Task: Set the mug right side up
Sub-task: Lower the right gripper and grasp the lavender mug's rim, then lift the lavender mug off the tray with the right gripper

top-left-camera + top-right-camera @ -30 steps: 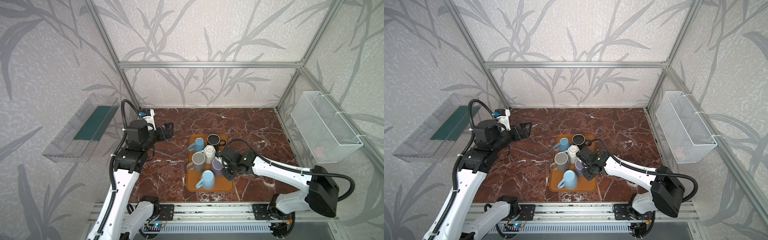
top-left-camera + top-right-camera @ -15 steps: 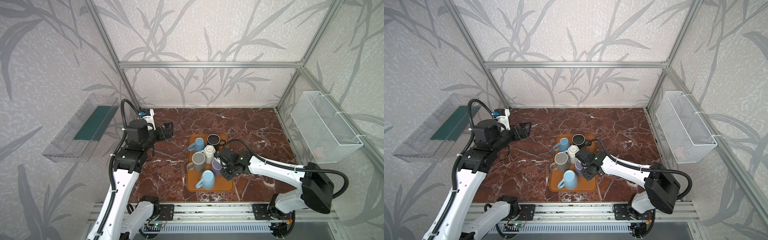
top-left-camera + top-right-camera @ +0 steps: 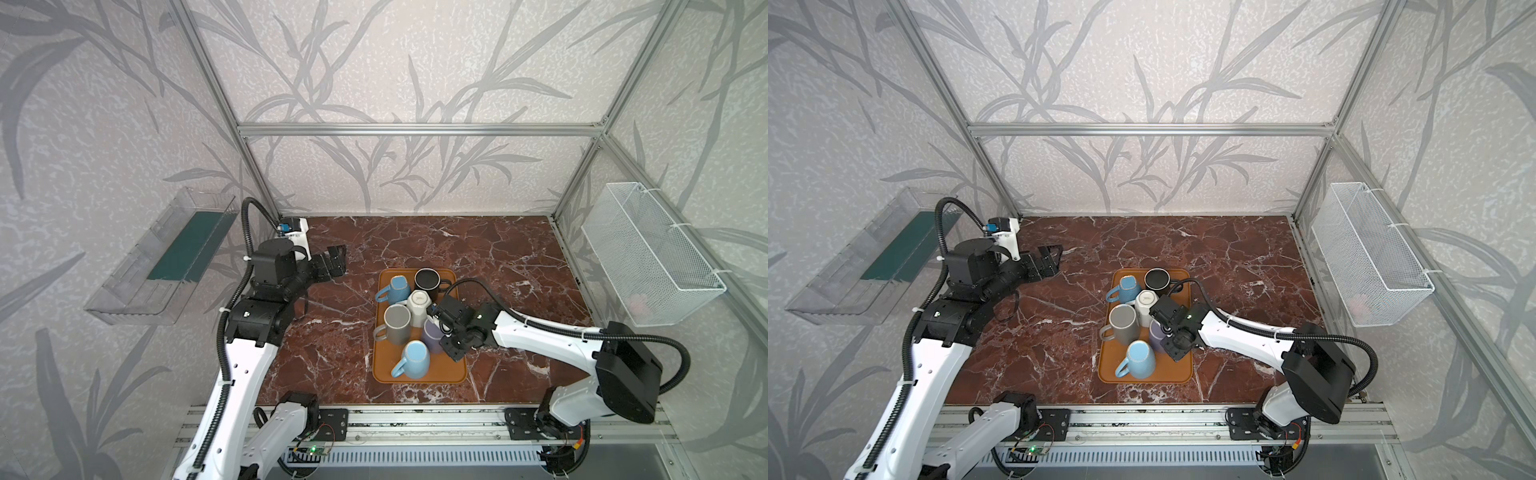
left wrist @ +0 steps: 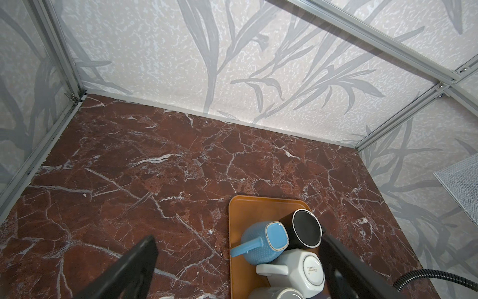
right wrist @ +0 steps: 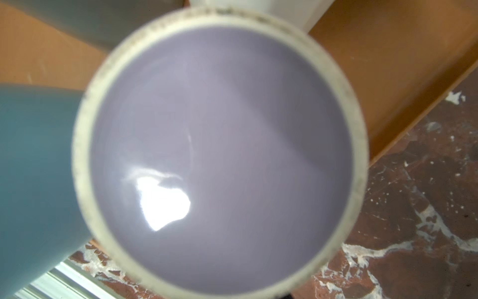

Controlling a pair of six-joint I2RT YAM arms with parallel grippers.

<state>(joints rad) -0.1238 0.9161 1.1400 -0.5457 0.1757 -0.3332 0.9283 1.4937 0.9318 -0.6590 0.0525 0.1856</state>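
Clear wall bin at far left; left hand clear of the tray, jaws spread wide, holding nothing; orange tray at mid-worktop carrying a blue mug, black mug, white mug, grey mug and light-blue mug; lavender mug on the tray's right side, just beside the grey mug, its ringed base facing the right wrist camera; right hand close against it, grip impossible to tell; wire basket at far right
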